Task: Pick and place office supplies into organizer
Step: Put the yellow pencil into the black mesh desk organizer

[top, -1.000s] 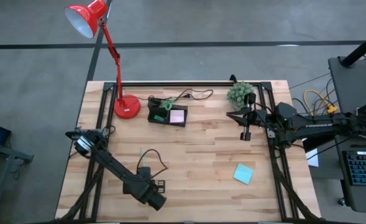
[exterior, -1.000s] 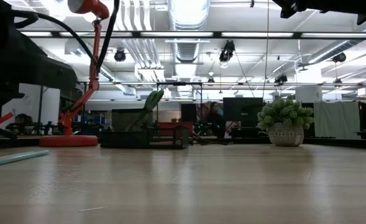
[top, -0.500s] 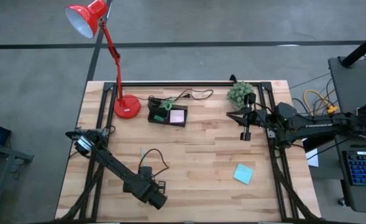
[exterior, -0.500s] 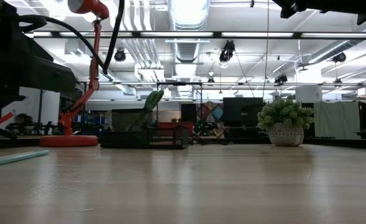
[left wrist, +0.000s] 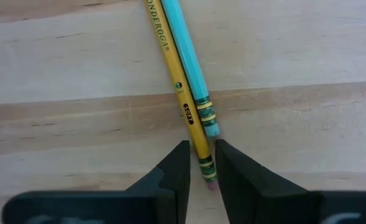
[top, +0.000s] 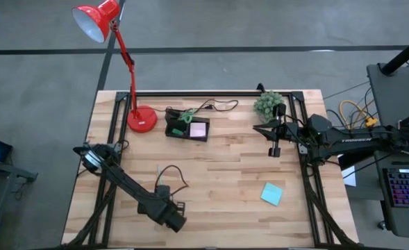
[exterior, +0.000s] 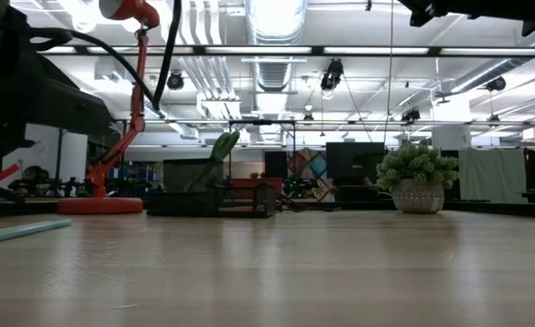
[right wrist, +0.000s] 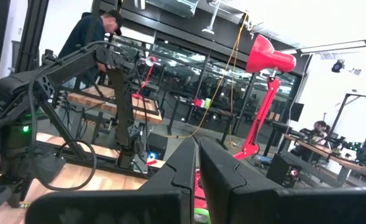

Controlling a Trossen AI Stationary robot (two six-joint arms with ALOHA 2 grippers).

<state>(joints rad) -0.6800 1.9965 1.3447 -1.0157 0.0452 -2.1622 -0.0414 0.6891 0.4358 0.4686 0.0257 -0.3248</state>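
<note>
The jaws of the left gripper (left wrist: 200, 163) stand narrowly apart astride the eraser end of the yellow pencil (left wrist: 176, 87), not yet clamped. We read its long axis running toward twelve o'clock from them, a teal pencil (left wrist: 189, 62) touching alongside. Both lie on the worktop (top: 225, 173), at seven o'clock from the organizer (top: 187, 128). The right gripper (top: 274, 149) waits closed, farther off.

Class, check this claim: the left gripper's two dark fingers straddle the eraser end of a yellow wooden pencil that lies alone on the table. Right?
Not alone. The left wrist view shows a teal pencil lying against the yellow wooden pencil; the left gripper does straddle the yellow one's eraser end on the wooden table.
</note>
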